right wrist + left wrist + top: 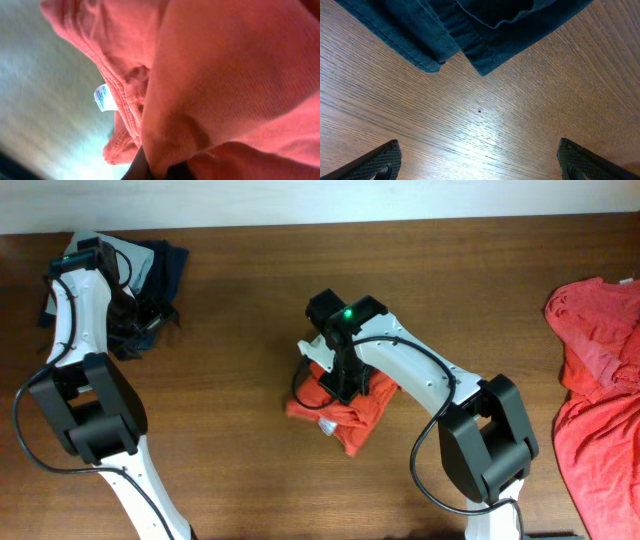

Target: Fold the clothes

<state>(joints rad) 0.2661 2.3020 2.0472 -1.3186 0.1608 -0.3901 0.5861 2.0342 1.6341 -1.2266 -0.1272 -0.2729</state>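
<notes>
A crumpled, partly folded orange-red T-shirt (358,423) lies at the table's middle, with a small white label (327,426) at its front edge. My right gripper (340,385) holds a fold of it a little above the table. In the right wrist view the shirt (225,75) fills most of the frame, its label (102,97) shows at the collar, and the dark fingers (165,171) pinch a fold of cloth. A second orange-red T-shirt (600,370) lies spread at the right edge. My left gripper (480,165) is open and empty just above bare wood at the far left (140,320).
A dark navy garment (165,265) lies at the far left corner under and beside my left arm; its hem (470,25) shows in the left wrist view, just beyond the fingers. A pale grey-green piece (75,252) peeks out at its left. Bare wood lies between the two orange-red shirts.
</notes>
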